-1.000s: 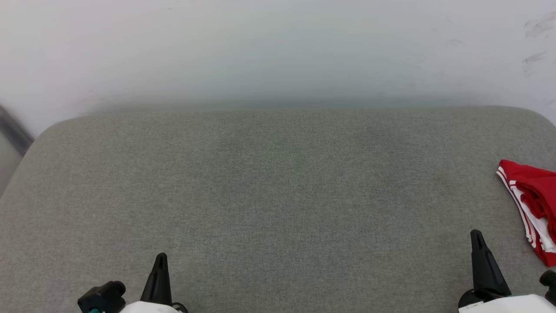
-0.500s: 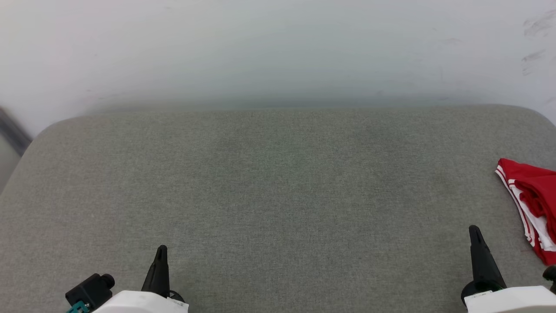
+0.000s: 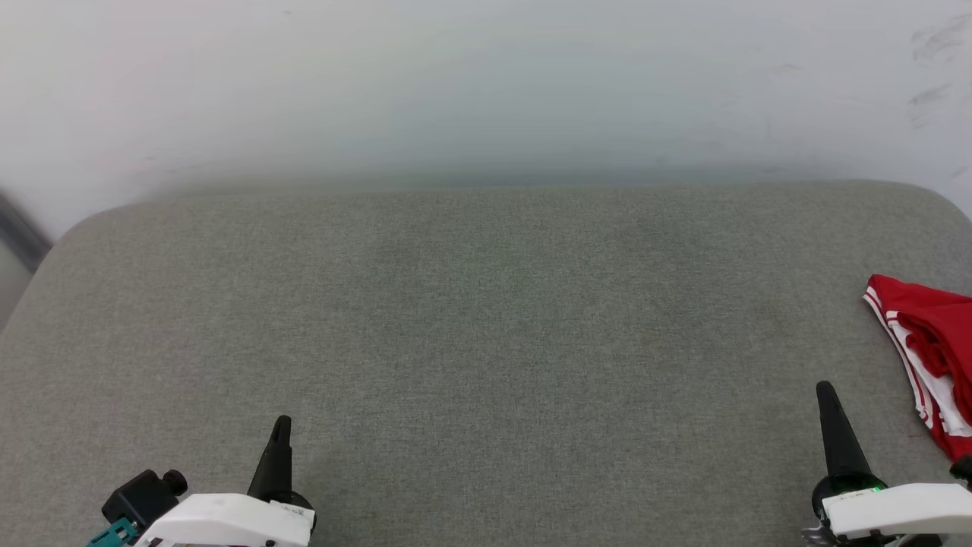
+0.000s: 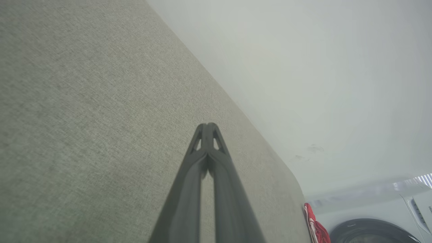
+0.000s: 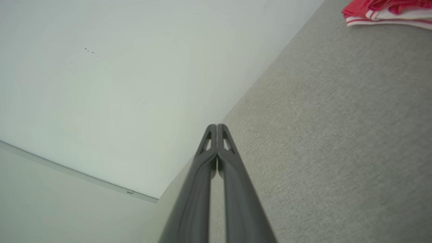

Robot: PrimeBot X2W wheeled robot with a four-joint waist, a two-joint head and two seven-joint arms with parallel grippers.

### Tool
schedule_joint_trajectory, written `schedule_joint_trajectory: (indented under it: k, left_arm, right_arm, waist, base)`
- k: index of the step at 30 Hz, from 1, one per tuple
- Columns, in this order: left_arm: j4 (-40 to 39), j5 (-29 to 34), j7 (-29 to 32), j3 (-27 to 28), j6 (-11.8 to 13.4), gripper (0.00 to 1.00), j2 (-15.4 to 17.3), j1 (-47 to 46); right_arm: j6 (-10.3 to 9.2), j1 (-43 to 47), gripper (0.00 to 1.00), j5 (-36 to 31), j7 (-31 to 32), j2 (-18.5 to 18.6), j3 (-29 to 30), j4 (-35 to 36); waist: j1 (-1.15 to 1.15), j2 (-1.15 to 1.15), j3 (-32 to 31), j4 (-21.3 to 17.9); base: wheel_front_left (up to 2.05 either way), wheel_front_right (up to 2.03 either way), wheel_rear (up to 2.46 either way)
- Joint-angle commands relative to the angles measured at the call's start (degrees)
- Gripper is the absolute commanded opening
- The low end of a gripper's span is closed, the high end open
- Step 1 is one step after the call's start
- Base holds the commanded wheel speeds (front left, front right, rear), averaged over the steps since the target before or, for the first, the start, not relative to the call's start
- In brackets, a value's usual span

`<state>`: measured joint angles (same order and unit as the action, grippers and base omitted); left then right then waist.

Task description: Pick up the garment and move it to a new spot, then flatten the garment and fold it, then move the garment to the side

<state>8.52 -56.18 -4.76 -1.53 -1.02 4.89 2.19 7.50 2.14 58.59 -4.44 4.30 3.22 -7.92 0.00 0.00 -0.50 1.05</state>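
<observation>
The garment (image 3: 930,349) lies folded at the far right edge of the grey fabric surface (image 3: 486,319), red with white striped trim; its letters and number are hidden. A sliver of the garment (image 4: 315,226) shows low in the left wrist view, and the garment (image 5: 384,11) fills the right wrist view's top right corner. My left gripper (image 3: 281,425) rests at the lower left, shut and empty, its tips pressed together (image 4: 208,126). My right gripper (image 3: 825,391) sits at the lower right, a short way left of the garment, also shut on nothing (image 5: 216,127).
A pale wall (image 3: 486,83) rises directly behind the surface. The surface has rounded far corners. A washing machine door (image 4: 371,231) shows beyond the right end in the left wrist view. A wall seam (image 5: 77,173) crosses the right wrist view.
Both grippers have crept a little farther up the head view. The garment has stayed where it lies.
</observation>
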Motion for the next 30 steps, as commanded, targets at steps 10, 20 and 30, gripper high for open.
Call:
schedule_joint_trajectory:
  k: [10,20,30]
  left_arm:
    - [0.7,-8.1,1.7,1.1,-1.5,0.0,0.4,-2.5]
    - [1.7,-14.3,3.2,2.0,-2.6,0.0,0.3,-3.8]
    - [2.5,-20.0,4.6,2.8,-3.6,0.0,0.3,-5.0]
  right_arm:
    - [0.0,-2.8,0.0,7.5,1.8,0.5,0.2,-0.9]
    - [-0.01,-4.0,0.0,13.3,3.3,0.5,0.4,-1.9]
    - [-0.01,-5.2,0.0,18.5,4.7,0.4,0.6,-2.9]
  waist:
    - [0.0,0.0,0.1,-0.2]
    - [0.0,0.0,0.2,-0.3]
    - [0.0,0.0,0.3,-0.5]
  base:
    - [0.0,0.0,0.0]
    - [0.0,0.0,0.0]
    - [0.0,0.0,0.0]
